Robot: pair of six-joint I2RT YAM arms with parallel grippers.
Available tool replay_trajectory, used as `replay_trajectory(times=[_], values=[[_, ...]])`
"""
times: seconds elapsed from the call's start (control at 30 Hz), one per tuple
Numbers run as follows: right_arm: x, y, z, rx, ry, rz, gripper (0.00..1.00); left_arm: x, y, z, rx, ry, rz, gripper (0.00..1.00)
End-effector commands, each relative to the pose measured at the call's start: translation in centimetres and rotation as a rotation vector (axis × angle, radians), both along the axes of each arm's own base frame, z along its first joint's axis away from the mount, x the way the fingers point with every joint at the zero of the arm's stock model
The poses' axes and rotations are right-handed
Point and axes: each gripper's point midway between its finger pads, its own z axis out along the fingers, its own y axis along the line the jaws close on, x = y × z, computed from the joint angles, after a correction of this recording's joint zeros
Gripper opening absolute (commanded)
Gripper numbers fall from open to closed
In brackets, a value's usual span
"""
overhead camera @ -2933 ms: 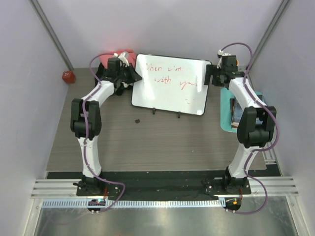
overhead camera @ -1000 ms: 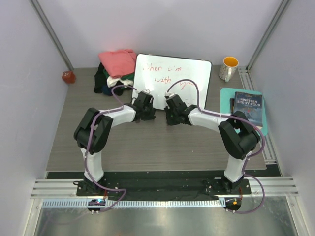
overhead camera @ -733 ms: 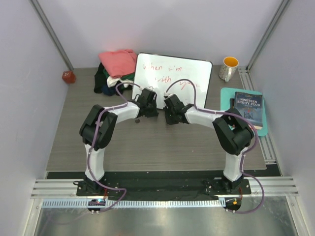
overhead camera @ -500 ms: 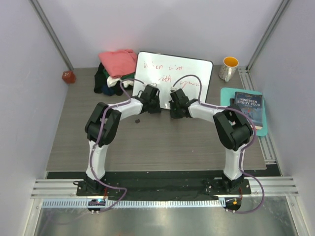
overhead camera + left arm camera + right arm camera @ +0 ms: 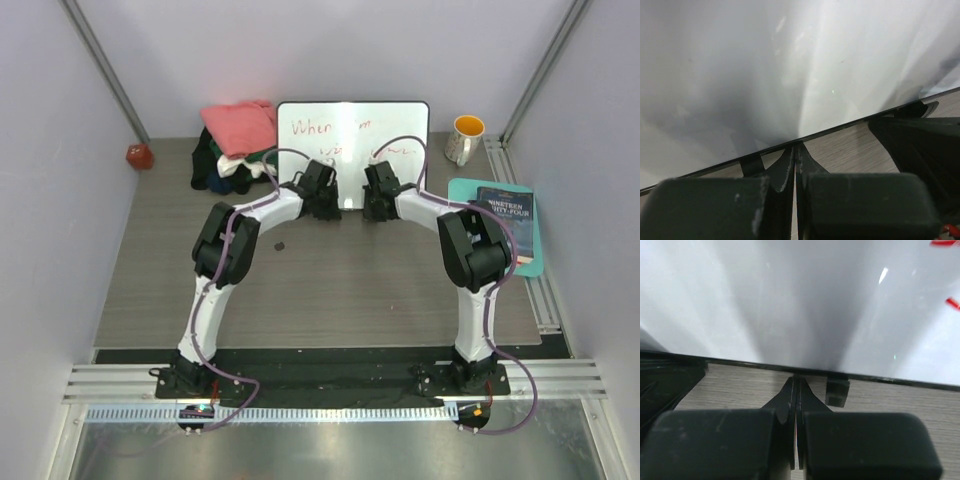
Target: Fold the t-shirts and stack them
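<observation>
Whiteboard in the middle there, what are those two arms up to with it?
Both arms are at the whiteboard, not the laundry. The left gripper and the right gripper, jaws shut, each meet its bottom edge; the board stands tilted up at the back of the table. The t-shirts sit in a heap at the back left, untouched.

You have the whiteboard [image 5: 352, 140] at upper centre of the top view; the t-shirts [image 5: 238, 140] heap just left of it; the mug [image 5: 465, 139] stands to its right; below the mug, the book [image 5: 506, 222] lies on a mat [image 5: 461, 203].
</observation>
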Motion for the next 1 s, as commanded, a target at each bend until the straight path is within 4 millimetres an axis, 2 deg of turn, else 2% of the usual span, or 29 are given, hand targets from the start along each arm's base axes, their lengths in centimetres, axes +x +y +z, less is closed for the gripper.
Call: replay_trajectory(times=[0.0, 0.07, 0.13, 0.27, 0.3, 0.4, 0.47, 0.5, 0.53, 0.57, 0.6, 0.63, 0.67, 0.7, 0.77, 0.8, 0.83, 0.9, 0.97], values=[[1.3, -0.5, 0.2, -0.035, -0.018, -0.01, 0.01, 2.0, 0.3, -0.8, 0.082, -0.015, -0.029, 0.0], [1.9, -0.6, 0.3, -0.035, -0.026, -0.015, 0.01, 2.8, 0.7, -0.6, 0.089, -0.009, -0.021, 0.0], [2.4, -1.0, 0.2, -0.032, -0.026, -0.025, 0.01, 4.2, 0.3, 0.3, 0.069, -0.023, -0.026, 0.0], [3.9, -1.1, 0.8, -0.012, -0.047, -0.032, 0.01, 5.7, 0.9, 0.3, 0.069, -0.003, -0.009, 0.0], [4.0, -1.1, 0.9, -0.006, -0.047, -0.033, 0.01, 6.3, 0.7, 1.2, 0.05, -0.014, -0.008, 0.0], [3.8, -0.7, 1.2, 0.017, -0.042, -0.022, 0.01, 5.6, 0.9, 0.1, 0.035, 0.046, -0.015, 0.0], [3.2, -0.7, 1.2, 0.03, -0.033, -0.019, 0.01, 5.2, 0.8, 1.0, 0.01, 0.041, -0.018, 0.0], [2.9, -0.4, 1.1, 0.044, -0.024, -0.009, 0.01, 4.0, 1.3, -0.3, 0.019, 0.076, -0.015, 0.0], [2.5, -0.2, 1.3, 0.055, -0.023, -0.001, 0.01, 3.6, 1.4, -0.4, 0.014, 0.081, -0.012, 0.0], [2.0, -0.2, 0.9, 0.061, -0.011, 0.003, 0.01, 3.6, 1.0, 1.7, -0.036, 0.048, -0.013, 0.03], [1.5, 0.2, 1.0, 0.081, -0.005, 0.022, 0.01, 2.2, 1.5, 0.3, -0.027, 0.085, -0.013, 0.06], [1.2, 0.4, 1.1, 0.088, -0.009, 0.029, 0.01, 1.6, 1.6, 0.7, -0.037, 0.085, -0.014, 0.09], [0.7, 0.5, 1.4, 0.096, -0.02, 0.037, 0.01, 1.4, 1.3, 2.6, -0.066, 0.052, -0.026, 0.12], [0.2, 1.0, 1.6, 0.096, -0.025, 0.049, 0.01, 0.2, 1.8, 2.2, -0.059, 0.075, -0.034, 0.13], [-0.5, 1.5, 2.7, 0.099, -0.046, 0.074, 0.01, -0.7, 2.3, 3.2, -0.061, 0.06, -0.049, 0.16], [-0.9, 1.8, 3.1, 0.102, -0.053, 0.087, 0.01, -1.7, 2.8, 4.8, -0.064, 0.037, -0.057, 0.17], [-1.3, 2.4, 3.5, 0.102, -0.062, 0.104, 0.03, -2.1, 3.2, 5.6, -0.054, 0.014, -0.072, 0.19], [-1.8, 3.0, 4.6, 0.114, -0.085, 0.118, 0.12, -2.6, 4.3, 8.8, -0.05, -0.062, -0.064, 0.25], [-2.0, 3.6, 5.2, 0.122, -0.096, 0.13, 0.13, -2.4, 5.8, 10.7, -0.026, -0.112, -0.023, 0.29]])
